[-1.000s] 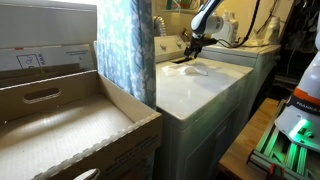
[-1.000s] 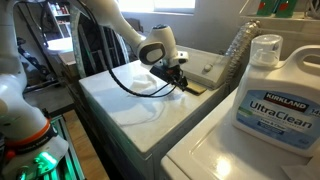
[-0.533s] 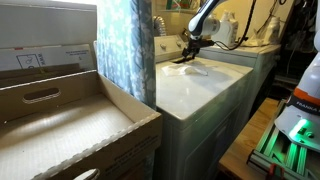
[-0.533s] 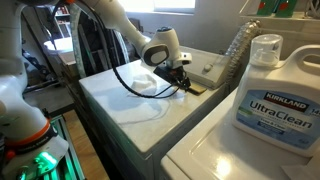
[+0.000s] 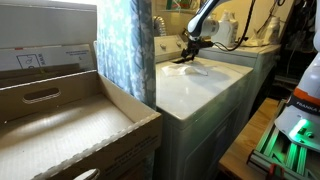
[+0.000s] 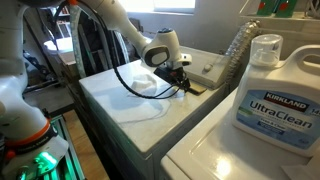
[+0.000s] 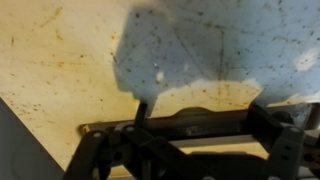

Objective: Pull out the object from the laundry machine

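The object (image 6: 193, 89) lies just under the gripper (image 6: 182, 80) at the laundry machine's (image 6: 120, 110) rear lid edge; the gripper has not closed.

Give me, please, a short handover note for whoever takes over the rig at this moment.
Claw: low at the rear edge of the laundry machine, by its control panel. It is open.
Object: small dark item set into the machine's top at that rear edge, right under the claw. No grip is confirmed.
Done: the claw is at the object.
Left: secure the grip, then pull the object clear of the machine.
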Controlling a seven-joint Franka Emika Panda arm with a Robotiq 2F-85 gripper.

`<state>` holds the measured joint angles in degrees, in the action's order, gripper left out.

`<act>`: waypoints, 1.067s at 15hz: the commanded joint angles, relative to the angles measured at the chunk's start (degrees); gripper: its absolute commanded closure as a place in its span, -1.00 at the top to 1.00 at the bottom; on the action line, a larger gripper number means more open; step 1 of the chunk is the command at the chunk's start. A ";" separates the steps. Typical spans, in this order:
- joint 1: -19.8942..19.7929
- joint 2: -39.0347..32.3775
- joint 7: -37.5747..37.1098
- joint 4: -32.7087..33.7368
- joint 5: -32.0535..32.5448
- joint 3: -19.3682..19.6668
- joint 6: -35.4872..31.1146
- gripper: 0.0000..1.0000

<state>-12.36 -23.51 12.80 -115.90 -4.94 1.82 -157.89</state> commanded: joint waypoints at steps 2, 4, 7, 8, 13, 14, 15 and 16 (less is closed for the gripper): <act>-0.84 -1.32 -1.01 1.85 -2.07 -0.73 -0.49 1.00; -1.01 -0.91 -1.04 1.81 -3.03 -1.03 -0.76 1.00; -0.92 -0.81 -3.35 3.05 -5.28 -0.93 -0.88 1.00; -0.94 -0.87 -4.13 3.78 -6.12 -1.00 -0.93 1.00; 0.57 -2.21 -10.65 8.39 -6.50 0.80 3.36 1.00; 0.50 -2.65 -11.48 9.31 -6.64 0.75 5.44 1.00; 1.18 -3.29 -13.96 10.36 -5.81 1.77 8.20 1.00; 0.94 -3.73 -14.43 11.26 -6.29 1.53 10.34 1.00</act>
<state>-12.15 -24.75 2.04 -108.22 -11.13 1.99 -153.41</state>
